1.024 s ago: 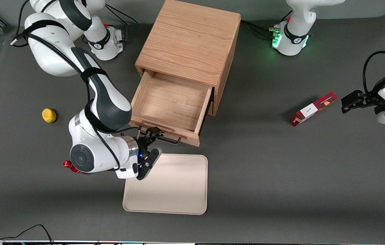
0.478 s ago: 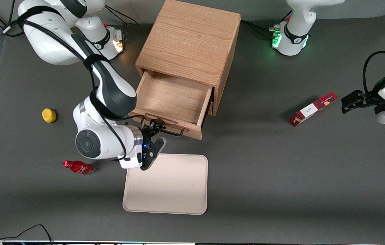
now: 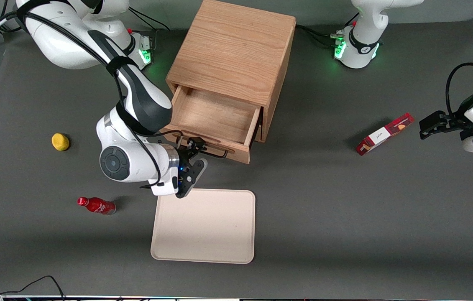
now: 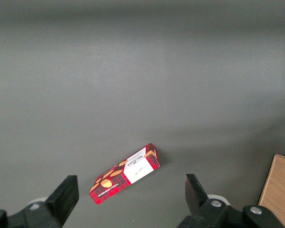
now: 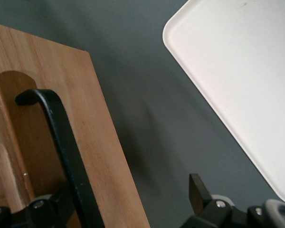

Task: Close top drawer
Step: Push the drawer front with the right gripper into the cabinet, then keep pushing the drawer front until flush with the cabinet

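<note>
Gripper (image 3: 196, 155), jaws spread wide and grasping nothing, presses one finger against the handle (image 3: 215, 151) at the cabinet's (image 3: 232, 50) 6 o'clock face, seemingly to shove the half-open top drawer (image 3: 215, 121) home; only the wrist view shows the handle (image 5: 61, 142) between the fingers, unclamped.

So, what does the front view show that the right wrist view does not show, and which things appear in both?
Only the front view shows the cabinet, the open inside of the top drawer, the yellow object, the red bottle and the red box.

Only the right wrist view shows, close up, the handle standing off the drawer's front panel.

Both show the top drawer, its handle, the gripper at that handle, the cream tray and the grey table.
</note>
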